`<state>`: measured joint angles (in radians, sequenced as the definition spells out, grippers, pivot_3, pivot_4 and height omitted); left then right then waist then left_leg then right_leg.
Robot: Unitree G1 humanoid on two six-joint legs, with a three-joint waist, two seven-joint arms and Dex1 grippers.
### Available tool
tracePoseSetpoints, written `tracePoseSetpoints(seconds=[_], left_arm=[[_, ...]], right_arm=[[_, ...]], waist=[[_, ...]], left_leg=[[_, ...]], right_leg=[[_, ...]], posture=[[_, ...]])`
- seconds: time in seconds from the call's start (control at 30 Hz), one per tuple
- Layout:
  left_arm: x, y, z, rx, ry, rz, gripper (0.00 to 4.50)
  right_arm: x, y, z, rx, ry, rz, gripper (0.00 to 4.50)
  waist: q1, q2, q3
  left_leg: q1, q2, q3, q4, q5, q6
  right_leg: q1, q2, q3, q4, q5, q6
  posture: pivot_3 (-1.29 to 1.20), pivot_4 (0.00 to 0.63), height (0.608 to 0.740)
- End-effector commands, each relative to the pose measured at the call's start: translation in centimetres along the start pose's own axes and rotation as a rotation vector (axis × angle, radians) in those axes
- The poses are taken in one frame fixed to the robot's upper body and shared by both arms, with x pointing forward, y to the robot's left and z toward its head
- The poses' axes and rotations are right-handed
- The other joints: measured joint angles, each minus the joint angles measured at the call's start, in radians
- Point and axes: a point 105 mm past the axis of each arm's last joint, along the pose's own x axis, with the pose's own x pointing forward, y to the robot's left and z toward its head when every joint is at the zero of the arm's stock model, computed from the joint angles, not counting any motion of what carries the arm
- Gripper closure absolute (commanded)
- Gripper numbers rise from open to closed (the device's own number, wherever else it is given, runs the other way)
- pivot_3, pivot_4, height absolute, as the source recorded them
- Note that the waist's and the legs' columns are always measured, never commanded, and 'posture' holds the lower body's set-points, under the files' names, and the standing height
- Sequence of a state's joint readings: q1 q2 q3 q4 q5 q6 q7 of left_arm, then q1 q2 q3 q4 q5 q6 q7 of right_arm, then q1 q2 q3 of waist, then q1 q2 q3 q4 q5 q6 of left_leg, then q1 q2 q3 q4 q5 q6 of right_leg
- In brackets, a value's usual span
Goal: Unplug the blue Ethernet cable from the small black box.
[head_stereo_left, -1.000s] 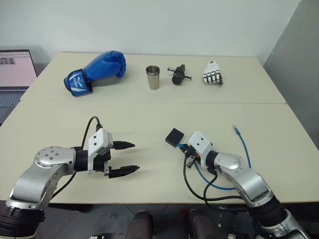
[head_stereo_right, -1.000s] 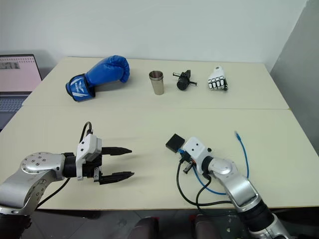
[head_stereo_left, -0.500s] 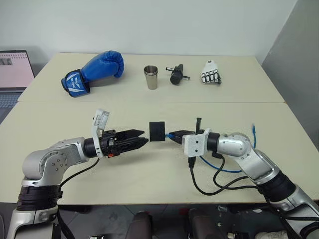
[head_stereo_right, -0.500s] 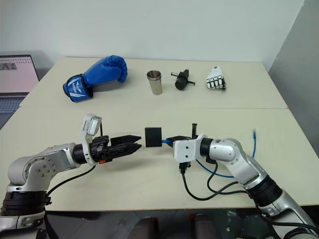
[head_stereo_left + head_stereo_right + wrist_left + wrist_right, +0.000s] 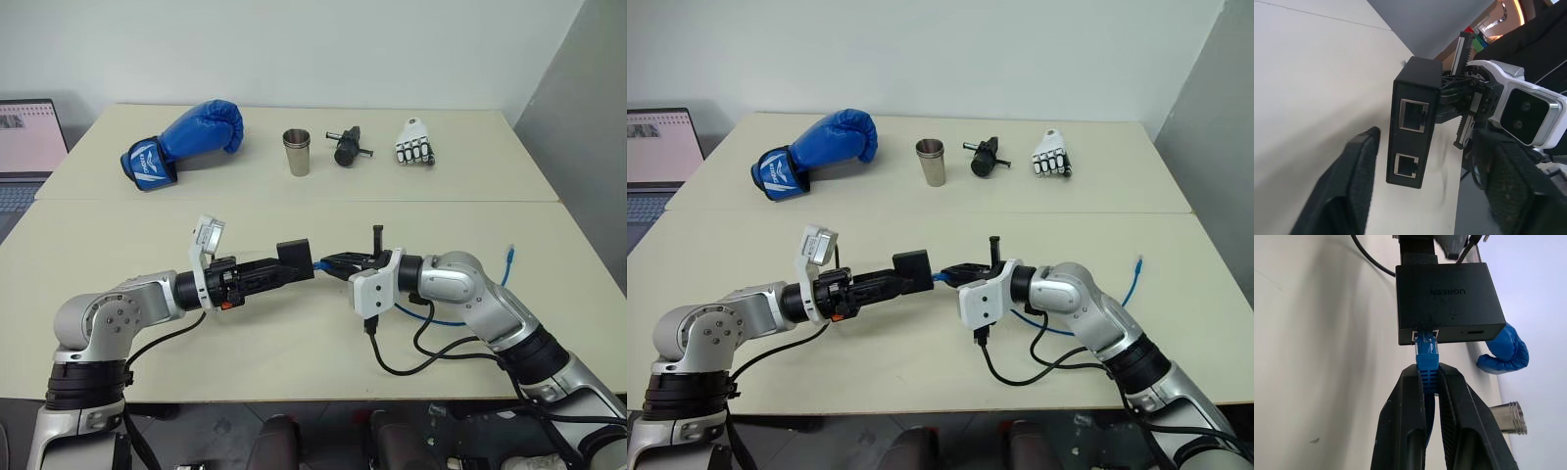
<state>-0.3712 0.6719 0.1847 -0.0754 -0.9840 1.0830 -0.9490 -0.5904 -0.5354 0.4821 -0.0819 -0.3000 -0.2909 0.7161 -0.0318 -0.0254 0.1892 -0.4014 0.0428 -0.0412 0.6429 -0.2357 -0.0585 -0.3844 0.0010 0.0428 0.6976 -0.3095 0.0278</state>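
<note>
My left gripper [image 5: 286,277] reaches in from the left with its fingers partly closed around the small black box [image 5: 295,256], one on either side; I cannot tell whether they press it. The box hangs above the table [image 5: 294,343], between my two arms. The blue Ethernet cable [image 5: 1426,352] is plugged into it, and my right gripper [image 5: 1427,377] is pinched tight on the plug.
</note>
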Motion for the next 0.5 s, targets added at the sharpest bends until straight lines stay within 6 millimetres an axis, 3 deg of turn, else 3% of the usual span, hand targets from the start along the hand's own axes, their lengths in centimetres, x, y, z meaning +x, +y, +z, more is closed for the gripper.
tracePoseSetpoints(seconds=[0.03, 0.27, 0.43, 0.5], left_arm=[[0.23, -1.06, 1.04, 0.041, -0.018, -0.04, 2.33], [0.45, -1.11, 1.07, 0.043, -0.012, -0.044, 3.71], [0.62, -1.13, 1.01, 0.047, -0.004, -0.045, 3.72], [0.67, -1.02, 1.07, 0.048, -0.003, -0.044, 3.72]], right_arm=[[-0.28, -1.84, 0.82, -0.055, -0.027, -0.066, 4.4], [-0.33, -2.16, 0.91, -0.066, -0.035, -0.092, 4.4], [-0.3, -1.98, 1.17, -0.055, -0.052, -0.082, 4.4], [-0.43, -2.04, 1.22, -0.045, -0.059, -0.09, 3.7]], waist=[[0.0, 0.0, 0.0], [0.0, 0.0, 0.0], [0.0, 0.0, 0.0], [0.0, 0.0, 0.0]], left_leg=[[0.0, 0.0, 0.0, 0.0, 0.0, 0.0], [0.0, 0.0, 0.0, 0.0, 0.0, 0.0], [0.0, 0.0, 0.0, 0.0, 0.0, 0.0], [0.0, 0.0, 0.0, 0.0, 0.0, 0.0]], right_leg=[[0.0, 0.0, 0.0, 0.0, 0.0, 0.0], [0.0, 0.0, 0.0, 0.0, 0.0, 0.0], [0.0, 0.0, 0.0, 0.0, 0.0, 0.0], [0.0, 0.0, 0.0, 0.0, 0.0, 0.0]], posture=[[0.0, 0.15, 0.74], [0.0, 0.15, 0.74], [0.0, 0.15, 0.74], [0.0, 0.15, 0.74]])
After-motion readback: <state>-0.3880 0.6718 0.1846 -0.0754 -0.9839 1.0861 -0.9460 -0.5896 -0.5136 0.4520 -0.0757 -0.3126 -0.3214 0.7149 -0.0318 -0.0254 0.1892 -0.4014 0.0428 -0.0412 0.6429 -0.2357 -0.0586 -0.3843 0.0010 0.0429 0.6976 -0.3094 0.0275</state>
